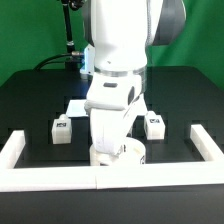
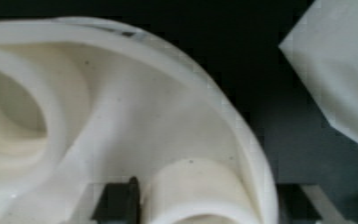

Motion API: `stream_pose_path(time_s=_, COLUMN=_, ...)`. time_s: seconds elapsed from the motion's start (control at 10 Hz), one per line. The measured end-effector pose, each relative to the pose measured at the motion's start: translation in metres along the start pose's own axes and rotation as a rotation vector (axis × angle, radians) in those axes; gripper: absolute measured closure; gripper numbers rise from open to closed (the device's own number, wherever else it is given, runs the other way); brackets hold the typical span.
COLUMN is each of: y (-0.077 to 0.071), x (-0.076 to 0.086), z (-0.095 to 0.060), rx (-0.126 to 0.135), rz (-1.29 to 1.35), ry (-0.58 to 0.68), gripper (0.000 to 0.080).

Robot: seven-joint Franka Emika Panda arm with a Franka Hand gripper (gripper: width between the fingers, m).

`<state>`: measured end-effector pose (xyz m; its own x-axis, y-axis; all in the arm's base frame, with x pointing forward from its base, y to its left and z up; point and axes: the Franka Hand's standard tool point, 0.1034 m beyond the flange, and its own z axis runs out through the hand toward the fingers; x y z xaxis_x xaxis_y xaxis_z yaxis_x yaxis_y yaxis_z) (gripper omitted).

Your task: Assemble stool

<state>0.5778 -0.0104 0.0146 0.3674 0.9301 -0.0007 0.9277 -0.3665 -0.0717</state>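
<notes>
Both jaws of the gripper (image 1: 112,148) are closed on the rim of the seat (image 1: 131,155), which lies flat on the table (image 1: 40,95) directly under it, so a lift should go straight up.

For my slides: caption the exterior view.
Tool grips the round seat by the rail; two tagged legs flank it.

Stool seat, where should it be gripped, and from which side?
Likely the outer rim of the seat, from straight above: it lies flat, the disc looks too wide to span, and the rim beside a socket hole gives a thin wall to pinch.
</notes>
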Motion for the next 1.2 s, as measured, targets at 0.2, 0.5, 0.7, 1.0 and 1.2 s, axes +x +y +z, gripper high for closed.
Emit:
stream_pose_path(time_s=0.2, y=0.000, x=0.000, z=0.000, rx=0.000, rz=0.000, ry=0.000, gripper=0.0475)
stream_pose_path(time_s=0.5, y=-0.004, x=0.014, z=-0.001, rx=-0.005, rz=-0.040, ry=-0.003, gripper=0.0475)
stream_pose_path(time_s=0.7, y=-0.011, x=0.045, z=0.001, rx=0.009, rz=-0.070, ry=0.006, gripper=0.0475)
stream_pose_path(time_s=1.0, y=-0.025, x=0.085, z=0.001, rx=0.029, rz=-0.061, ry=0.023, gripper=0.0475)
stream_pose_path(time_s=1.2, y=-0.031, x=0.100, z=-0.002, rx=0.065, rz=-0.073, ry=0.008, gripper=0.0475)
